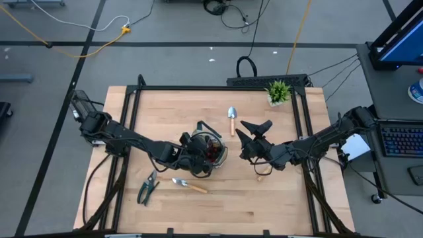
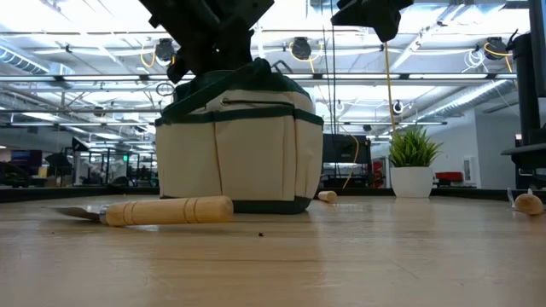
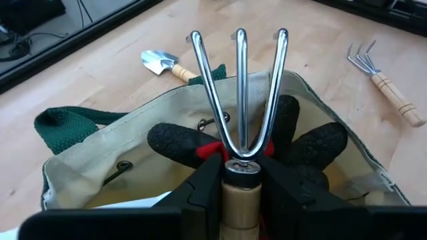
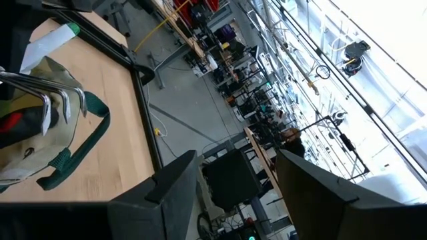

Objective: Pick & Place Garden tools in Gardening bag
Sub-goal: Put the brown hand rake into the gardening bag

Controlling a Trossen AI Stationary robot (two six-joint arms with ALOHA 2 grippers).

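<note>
1. The left gripper (image 3: 240, 200) pinches the wooden handle of the hand fork (image 3: 240, 93), low in the middle of the left wrist view.
2. The fork's prongs stand over the open gardening bag (image 3: 100, 167), where the glove (image 3: 313, 143) lies.
3. Beyond the bag lie a trowel (image 3: 160, 63) and a second fork (image 3: 387, 83).
4. The right gripper (image 1: 254, 132), right of centre in the high view, is spread and empty.

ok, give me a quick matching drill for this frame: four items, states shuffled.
1 three-prong fork
2 pruners
3 potted plant
4 right pincer

a open, raised beside the bag
b far right corner of the table
c held by left pincer over bag
d flat on table, left of bag

Pairs: 1-c, 2-d, 3-b, 4-a
</note>
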